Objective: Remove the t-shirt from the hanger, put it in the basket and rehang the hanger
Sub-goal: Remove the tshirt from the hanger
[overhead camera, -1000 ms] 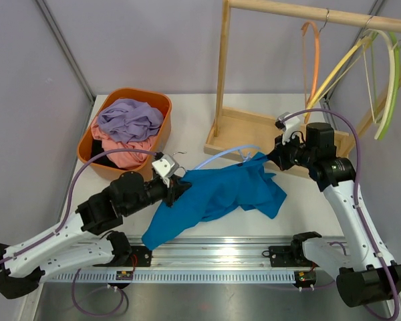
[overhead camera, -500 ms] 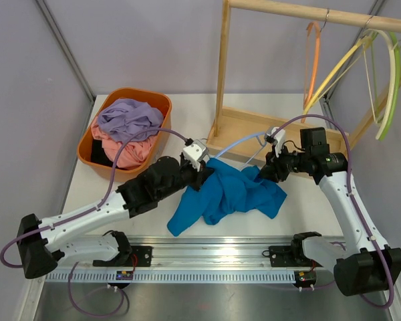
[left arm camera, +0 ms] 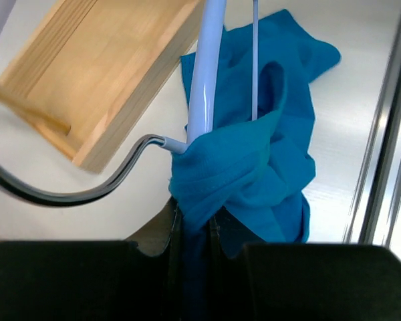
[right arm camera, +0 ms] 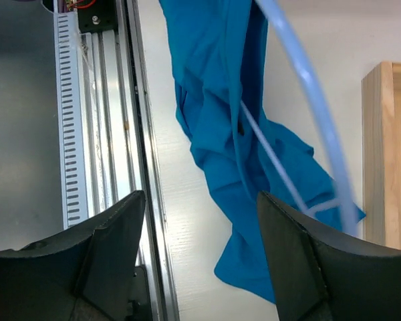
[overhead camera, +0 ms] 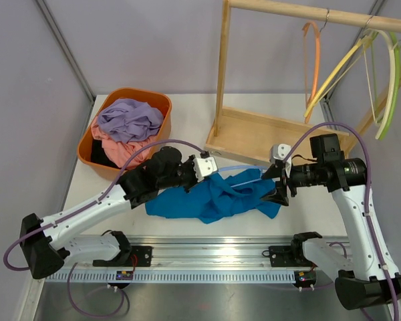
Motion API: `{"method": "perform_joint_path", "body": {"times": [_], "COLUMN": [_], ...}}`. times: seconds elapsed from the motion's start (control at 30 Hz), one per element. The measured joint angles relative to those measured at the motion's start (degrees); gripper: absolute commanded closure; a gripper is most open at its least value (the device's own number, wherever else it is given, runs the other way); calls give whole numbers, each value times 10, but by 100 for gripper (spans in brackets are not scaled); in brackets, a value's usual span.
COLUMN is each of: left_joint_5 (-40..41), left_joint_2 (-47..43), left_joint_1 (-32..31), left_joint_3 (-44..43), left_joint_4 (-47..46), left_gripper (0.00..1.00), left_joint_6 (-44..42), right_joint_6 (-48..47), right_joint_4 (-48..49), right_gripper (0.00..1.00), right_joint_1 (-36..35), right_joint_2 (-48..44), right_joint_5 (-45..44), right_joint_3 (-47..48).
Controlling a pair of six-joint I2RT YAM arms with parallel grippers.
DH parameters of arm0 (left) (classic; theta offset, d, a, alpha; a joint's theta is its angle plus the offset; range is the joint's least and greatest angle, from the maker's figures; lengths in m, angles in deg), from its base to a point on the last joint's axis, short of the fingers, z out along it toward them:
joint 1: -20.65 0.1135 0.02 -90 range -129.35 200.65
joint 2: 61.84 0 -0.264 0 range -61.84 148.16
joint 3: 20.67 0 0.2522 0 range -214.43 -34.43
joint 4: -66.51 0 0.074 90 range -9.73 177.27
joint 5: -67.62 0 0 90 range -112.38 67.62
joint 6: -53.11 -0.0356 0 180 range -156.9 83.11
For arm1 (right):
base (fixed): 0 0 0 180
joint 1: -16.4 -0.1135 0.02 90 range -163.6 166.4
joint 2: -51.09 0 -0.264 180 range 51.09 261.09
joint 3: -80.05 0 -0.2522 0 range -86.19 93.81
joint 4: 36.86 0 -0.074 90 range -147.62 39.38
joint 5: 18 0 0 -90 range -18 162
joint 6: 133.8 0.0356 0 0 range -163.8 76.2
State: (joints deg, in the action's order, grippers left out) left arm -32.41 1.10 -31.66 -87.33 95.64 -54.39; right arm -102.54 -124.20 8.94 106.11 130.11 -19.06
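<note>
While the t-shirt (overhead camera: 214, 197) lies crumpled on the table (overhead camera: 187, 114) between the two arms, the pale blue hanger (left arm camera: 206, 67) runs through it, so it is not free yet. The shirt sits just in front of the wooden rack (overhead camera: 254, 137), near the rail (overhead camera: 214, 249) at the table's near edge.

Left gripper (left arm camera: 194, 231): jaws pressed together on a bunched fold of the blue cloth, close to where the hanger's metal hook (left arm camera: 113, 186) joins it. My reading: it pins the cloth so the hanger can be drawn out against it, rather than shirt and hanger dragging along together.

Right gripper (right arm camera: 199, 200): jaws spread wide, nothing between them. It hovers over the right end of the shirt, with the hanger's curved arm and thin crossbar passing beneath. Likely lining up for a hold on the hanger or on loose cloth; cannot tell which.

Further out: orange basket (overhead camera: 87, 144) at the back left of the table, holding lilac and pink garments, presumably where the shirt goes once off. An orange hanger (overhead camera: 317, 60) and a green hanger (overhead camera: 394, 80) hang bare from the rack's top bar.

Writing: none legible. No brand or label that I can make out on shirt, hanger, basket or arms. The strip along the rail carries marks too small to read.
</note>
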Motion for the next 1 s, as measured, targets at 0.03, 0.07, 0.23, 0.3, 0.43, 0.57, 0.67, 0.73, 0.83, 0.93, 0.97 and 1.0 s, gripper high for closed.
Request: {"method": "perform_joint_path", "body": {"times": [0.03,0.07,0.23,0.3,0.43,0.57,0.67,0.73,0.83,0.93,0.97,1.0], "left_joint_5": [-18,-35,-103,-123,-152,-172,-181,-183,-183,-177,-175,-174], "left_joint_2": [6,12,35,42,60,64,64,64,64,65,65,65], "left_joint_1": [0,0,0,0,0,0,0,0,0,2,2,2], "left_joint_3": [-11,-23,-57,-65,-86,-93,-94,-94,-94,-93,-92,-91], "left_joint_4": [14,26,54,64,85,90,89,87,75,68,65,60], "left_gripper": [100,100,100,100,100,100,100,100,100,100,100,96], "left_joint_6": [-25,-47,-133,-155,-182,-193,-195,-195,-187,-173,-169,-165], "right_joint_6": [-9,-14,-2,16,54,77,90,101,116,135,137,142], "right_joint_4": [-8,-14,-6,12,55,82,100,111,125,131,134,134], "right_gripper": [23,23,22,22,25,31,38,50,72,100,100,100], "right_joint_1": [-1,-3,-38,-72,-128,-148,-162,-171,-179,-182,-182,-182], "right_joint_2": [5,12,58,73,84,103,118,120,120,116,114,111], "right_joint_5": [6,12,9,-5,-37,-58,-71,-79,-82,-83,-86,-87], "right_joint_3": [11,20,51,51,51,51,46,38,28,21,20,20]}}
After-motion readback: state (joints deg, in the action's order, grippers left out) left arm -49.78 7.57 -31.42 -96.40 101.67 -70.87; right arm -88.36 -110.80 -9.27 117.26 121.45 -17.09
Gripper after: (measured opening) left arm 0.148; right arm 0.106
